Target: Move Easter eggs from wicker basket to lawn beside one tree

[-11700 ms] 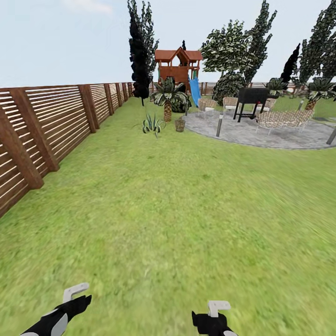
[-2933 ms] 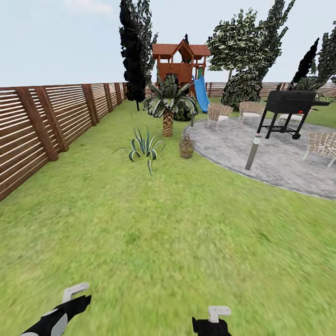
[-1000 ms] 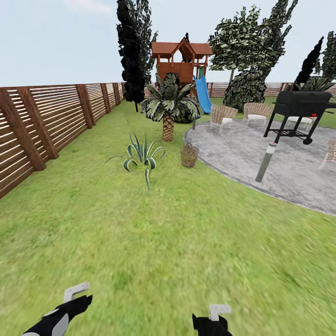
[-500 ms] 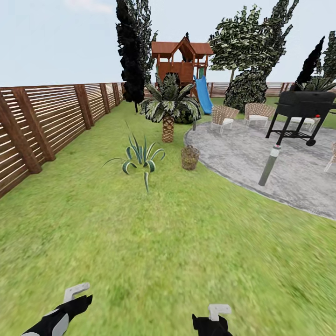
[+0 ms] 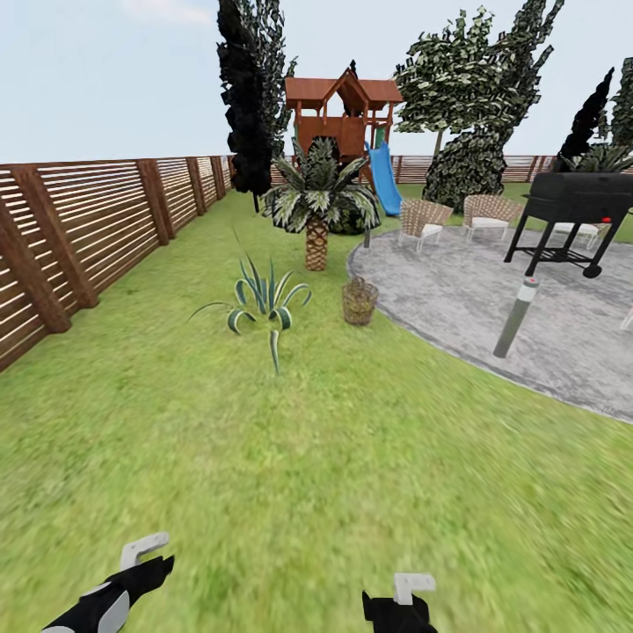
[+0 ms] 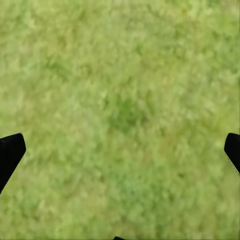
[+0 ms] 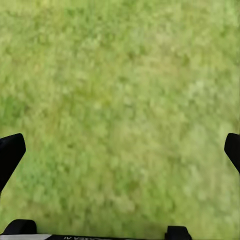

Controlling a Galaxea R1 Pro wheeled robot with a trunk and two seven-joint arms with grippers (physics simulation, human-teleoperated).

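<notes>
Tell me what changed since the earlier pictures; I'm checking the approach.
The robot drove forward over the lawn: the basket, spiky plant and patio now look nearer. Both claws, left and right, stayed open and empty.

Open lawn (image 5: 334, 475) straight ahead, nothing on the grass up close. Farther on, spiky agave (image 5: 261, 299) planted left of centre, wicker basket (image 5: 359, 301) just right of it at the patio (image 5: 492, 299) edge, a clear grass gap between. Small palm (image 5: 316, 207) behind both. Slatted fence (image 5: 79, 229) walling the left. Bollard light (image 5: 516, 316) and grill (image 5: 571, 207) on the paving, right.
</notes>
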